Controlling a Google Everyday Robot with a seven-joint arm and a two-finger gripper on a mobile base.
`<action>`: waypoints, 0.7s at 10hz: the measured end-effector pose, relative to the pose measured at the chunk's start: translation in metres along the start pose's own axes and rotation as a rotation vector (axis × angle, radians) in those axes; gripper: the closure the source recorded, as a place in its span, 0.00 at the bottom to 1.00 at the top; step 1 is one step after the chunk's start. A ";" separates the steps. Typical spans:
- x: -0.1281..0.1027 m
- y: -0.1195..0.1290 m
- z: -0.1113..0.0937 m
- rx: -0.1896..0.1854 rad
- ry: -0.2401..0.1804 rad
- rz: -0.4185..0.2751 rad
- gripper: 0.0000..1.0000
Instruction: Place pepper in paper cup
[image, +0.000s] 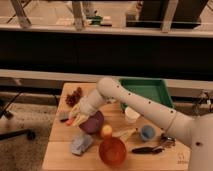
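My gripper (75, 120) is over the left part of the wooden table (60, 150), just left of a purple bowl (94, 123). It is shut on the slim red-orange pepper (78, 120), which sticks out between the fingers well above the table. The off-white paper cup (132, 115) stands upright in front of the arm, near the middle of the table. It is well apart from the gripper.
A green tray (145, 91) sits at the back right. An orange bowl (112, 150), a round yellow-orange fruit (106, 131), a pale banana-like thing (124, 133) and a small blue cup (147, 132) lie in front. A dark red bunch (74, 96) and a grey-blue item (81, 144) are at the left.
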 end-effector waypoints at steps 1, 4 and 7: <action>0.002 -0.001 -0.005 0.006 -0.003 0.004 1.00; 0.005 -0.002 -0.014 0.018 -0.011 0.009 1.00; 0.011 0.000 -0.026 0.032 -0.019 0.017 1.00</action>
